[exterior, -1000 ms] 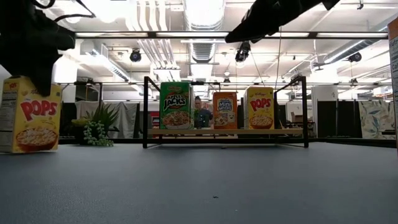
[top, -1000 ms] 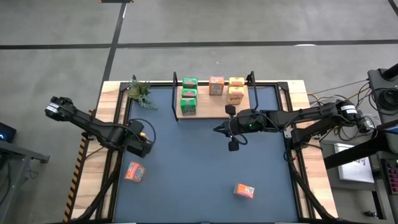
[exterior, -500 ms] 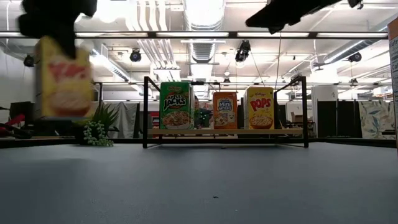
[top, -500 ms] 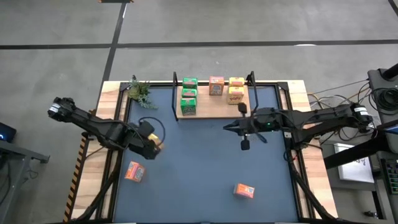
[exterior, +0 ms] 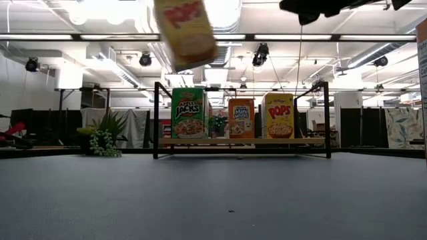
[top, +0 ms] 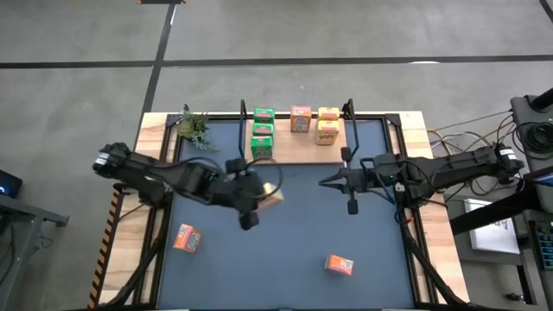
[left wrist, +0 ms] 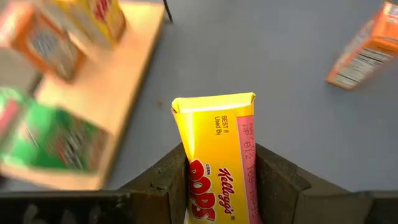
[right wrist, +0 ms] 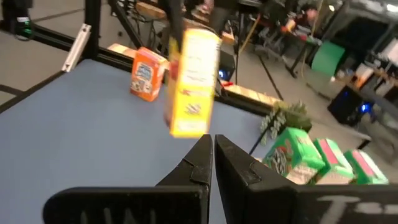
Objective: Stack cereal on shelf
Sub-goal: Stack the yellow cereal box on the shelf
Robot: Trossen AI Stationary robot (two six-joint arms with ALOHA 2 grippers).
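The wooden desk with its dark-blue mat carried the flat light-wood shelf with thin black posts along its far edge. On that shelf stood three green cereal boxes in one file, one pink-red box in the middle file, and two yellow-orange boxes in the file nearest the right arm. The middle file therefore had the most free board.

The left arm reached across the mat, and the left gripper was clenched on a yellow-orange Pops cereal box, carried well above the mat and just short of the shelf's front edge. The right gripper hovered clenched and empty over the mat, near the shelf's right end.

The step in hand looked like the carry of this box to the shelf. The next move probably called for bringing it over the front edge into the yellow file, in front of the two already there, then lowering it upright. The right arm sat close to that end, so room there seemed tight, and the black post was another edge to clear.

Two pink-red boxes lay on the mat: one near the left edge, one toward the front.
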